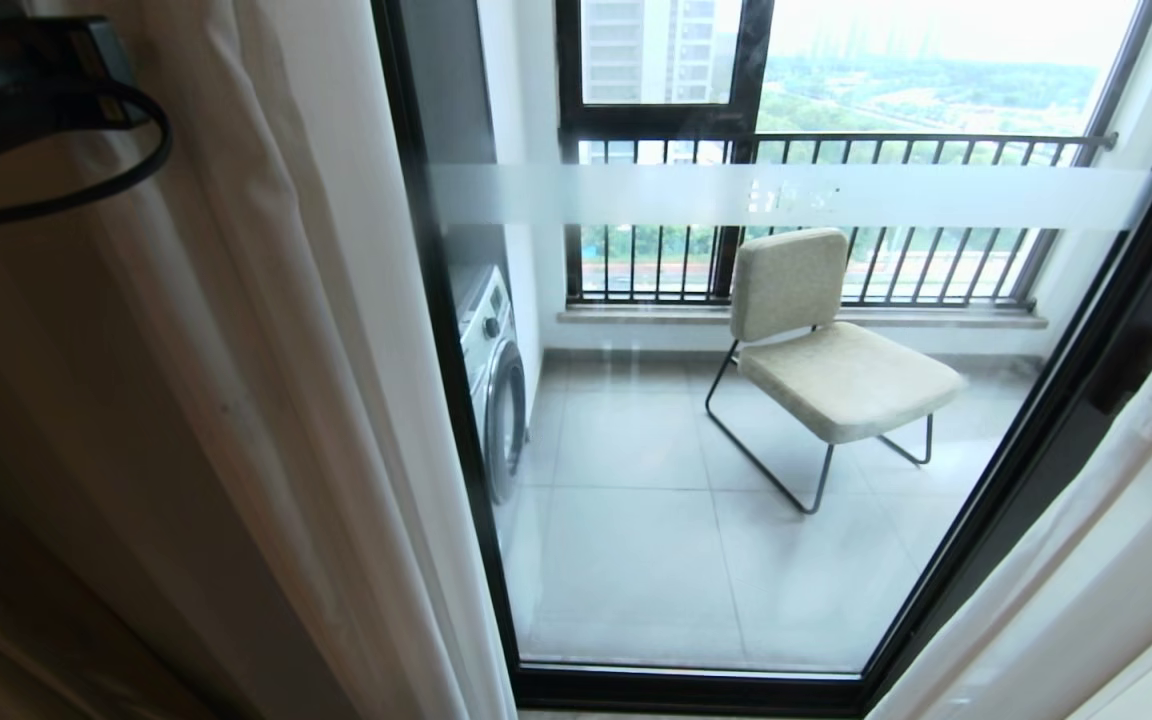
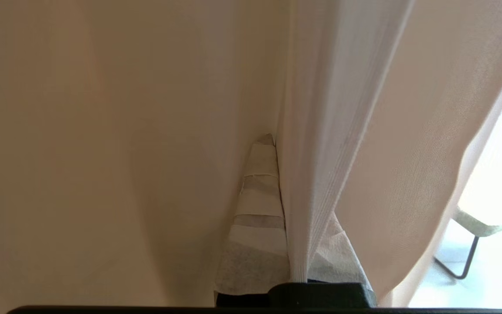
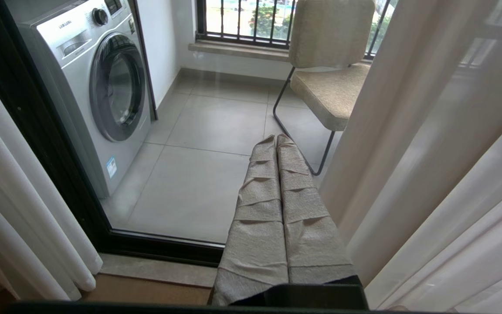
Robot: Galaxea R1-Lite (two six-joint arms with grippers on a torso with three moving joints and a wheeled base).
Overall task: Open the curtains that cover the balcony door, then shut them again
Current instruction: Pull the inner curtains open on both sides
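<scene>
Head view looks down through the balcony door (image 1: pixel 696 560), whose black frame surrounds a glass pane crossed by a frosted white band. Curtains (image 1: pixel 266 400) hang bunched at the door's left edge, cream cloth outermost with white sheer folds against the frame; more sheer (image 1: pixel 1086 560) hangs at the right edge, so the middle of the glass is uncovered. Beyond the glass stand a padded chair (image 1: pixel 836 370) on a thin metal frame, a washer (image 1: pixel 496 390) against the left wall, and a barred window (image 1: pixel 816 210) at the back. A dark piece of the robot with a looped cable (image 1: pixel 56 150) shows in the upper left corner, in front of the cream cloth.

Left wrist view sits close against the drapes. The left gripper (image 2: pixel 292 209) is closed on a fold of the sheer layer, which runs down between its cloth-wrapped fingers (image 2: pixel 259 205); cream fabric fills the rest of the picture, and a sliver of the chair shows past the cloth's edge.

Right wrist view has the right gripper (image 3: pixel 277 139) closed and holding nothing, its two wrapped fingers (image 3: pixel 259 209) pressed together and pointing at the glass, between the left curtains and the right sheer. The washer and chair are clear behind the pane, above the door's bottom rail (image 3: pixel 159 248).
</scene>
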